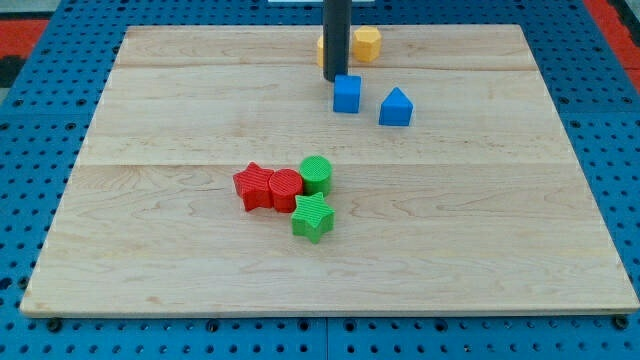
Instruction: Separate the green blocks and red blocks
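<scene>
A red star block [252, 186] and a red round block [285, 189] sit side by side near the board's middle. A green round block [316, 174] touches the red round block on its right. A green star block [312, 217] lies just below, touching both. My tip [335, 78] is far above them near the view's top, just above the blue square block [346, 93].
A blue block with a pointed top [395, 107] lies right of the blue square block. Two yellow blocks sit at the top: one [366, 44] right of my rod, one [321, 47] partly hidden behind it. The wooden board [150, 250] rests on a blue pegboard.
</scene>
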You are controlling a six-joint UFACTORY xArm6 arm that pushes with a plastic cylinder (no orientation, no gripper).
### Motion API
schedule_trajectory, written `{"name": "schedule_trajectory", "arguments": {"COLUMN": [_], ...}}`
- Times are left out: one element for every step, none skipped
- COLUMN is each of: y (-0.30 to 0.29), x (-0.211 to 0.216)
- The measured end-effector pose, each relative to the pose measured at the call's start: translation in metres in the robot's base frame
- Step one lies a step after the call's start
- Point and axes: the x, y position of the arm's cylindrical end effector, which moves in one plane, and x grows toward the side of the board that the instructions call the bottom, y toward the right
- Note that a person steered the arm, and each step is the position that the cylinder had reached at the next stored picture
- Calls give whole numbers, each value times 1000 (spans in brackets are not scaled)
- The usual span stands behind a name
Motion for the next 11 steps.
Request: {"name": "schedule_trajectory", "arguments": {"y": [41, -37, -55, -38, -25, -34, -26, -42, -96, -87, -86], "x": [16, 19, 72, 133, 176, 204, 180, 180, 183, 175, 170]}}
